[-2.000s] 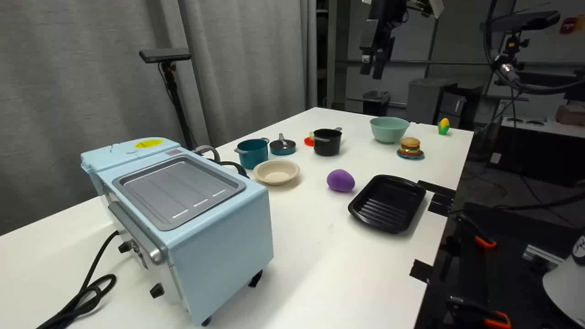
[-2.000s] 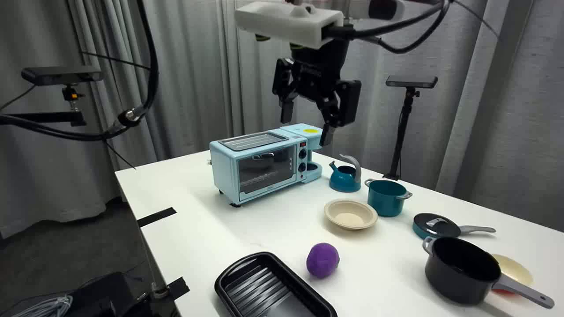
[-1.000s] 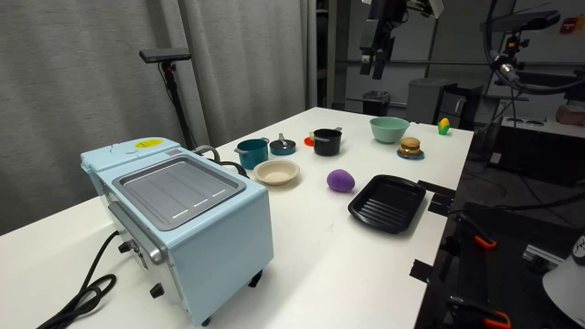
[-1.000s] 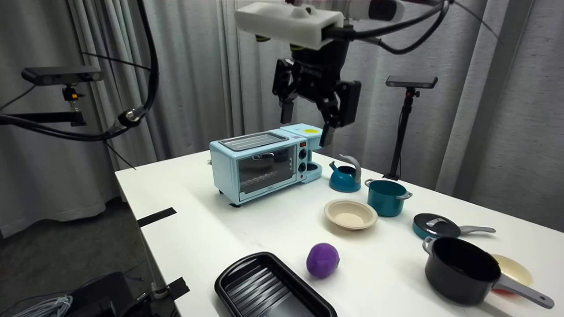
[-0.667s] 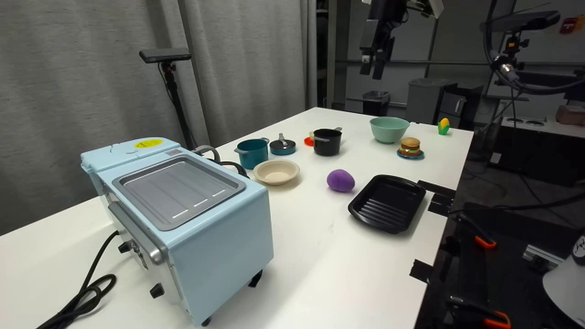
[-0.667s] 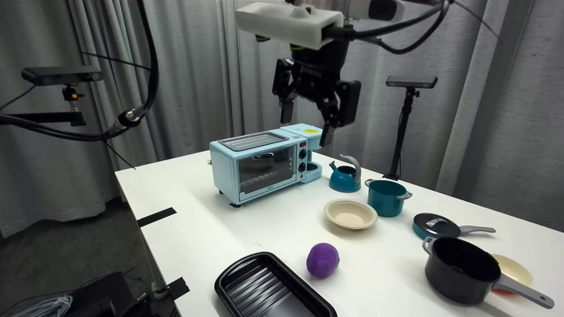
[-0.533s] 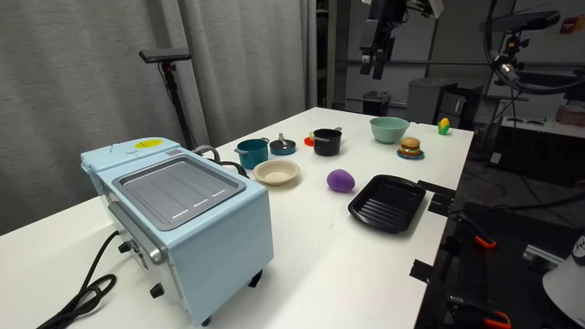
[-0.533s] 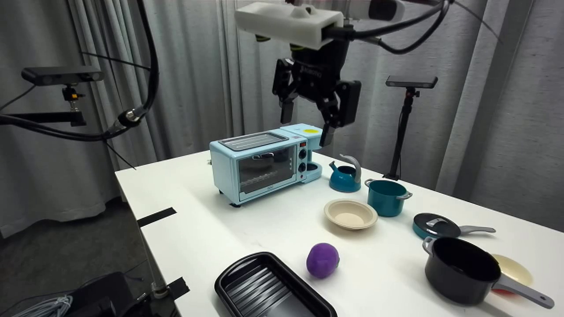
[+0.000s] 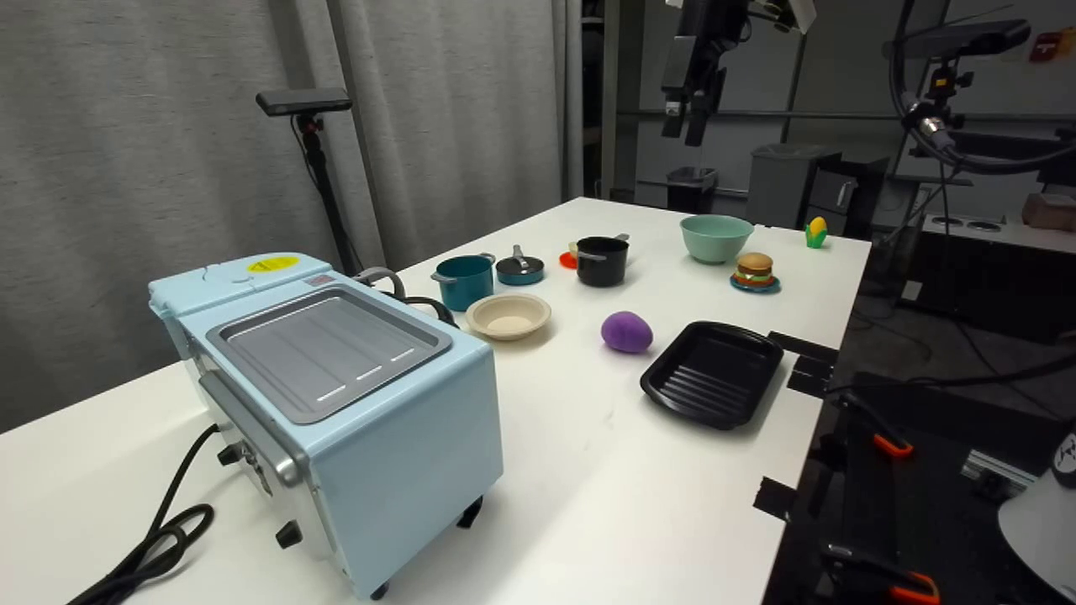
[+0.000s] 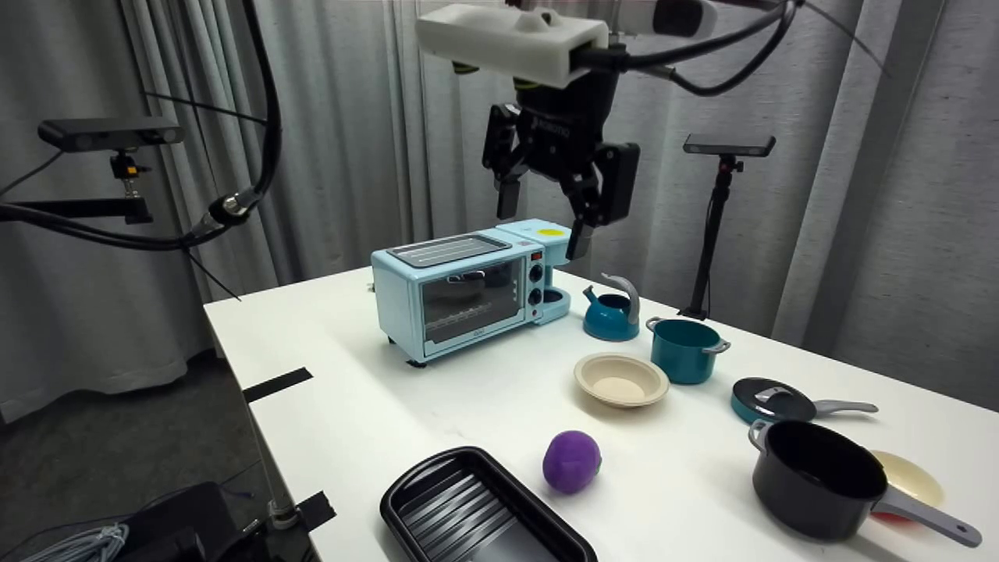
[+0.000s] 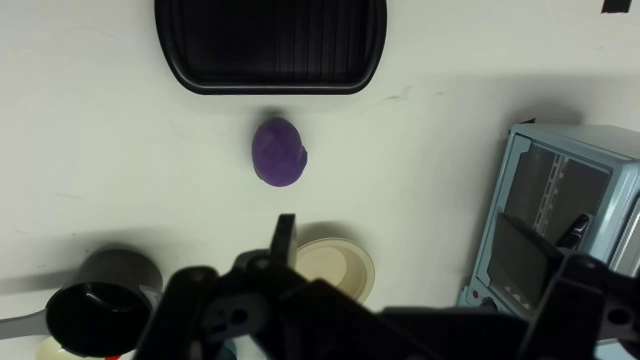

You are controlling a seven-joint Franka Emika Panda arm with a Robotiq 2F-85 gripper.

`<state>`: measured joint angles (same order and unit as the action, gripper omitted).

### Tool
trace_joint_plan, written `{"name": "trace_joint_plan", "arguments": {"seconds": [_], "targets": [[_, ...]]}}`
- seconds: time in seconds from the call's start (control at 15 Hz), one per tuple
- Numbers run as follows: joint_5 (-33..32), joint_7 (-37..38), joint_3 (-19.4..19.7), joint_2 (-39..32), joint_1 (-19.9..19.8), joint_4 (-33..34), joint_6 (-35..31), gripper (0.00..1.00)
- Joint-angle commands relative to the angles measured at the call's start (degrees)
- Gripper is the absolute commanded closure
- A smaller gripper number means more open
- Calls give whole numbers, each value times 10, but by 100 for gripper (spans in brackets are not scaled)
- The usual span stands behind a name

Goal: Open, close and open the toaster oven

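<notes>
The toaster oven (image 10: 398,300) is pale blue, with a grey ribbed tray (image 10: 449,250) on top. Its dark glass front door (image 10: 472,300) looks shut, flush with the body. In an exterior view the oven (image 9: 412,479) shows its back and end, and the door is hidden there. In the wrist view the oven (image 11: 492,240) stands at the right, partly behind a finger. My gripper (image 10: 543,221) is open and empty, high above the table and apart from the oven. Its fingers stand wide apart in the wrist view (image 11: 393,220).
A teal kettle (image 10: 611,316) stands beside the oven's knob end. A beige bowl (image 10: 620,380), a teal pot (image 10: 687,351), a purple eggplant (image 10: 572,462), a black tray (image 10: 484,511) and a black saucepan (image 10: 815,476) are on the table. A black cord (image 9: 160,538) lies behind the oven.
</notes>
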<state>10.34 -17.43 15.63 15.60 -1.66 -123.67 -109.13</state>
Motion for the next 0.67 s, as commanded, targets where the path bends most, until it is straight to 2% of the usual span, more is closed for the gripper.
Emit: {"name": "trace_joint_plan", "arguments": {"seconds": [0.0,0.6], "targets": [[4,-4,-15,-2,-17,2,3,0],[8,-3,-24,-12,-11,2,-10,0]]}}
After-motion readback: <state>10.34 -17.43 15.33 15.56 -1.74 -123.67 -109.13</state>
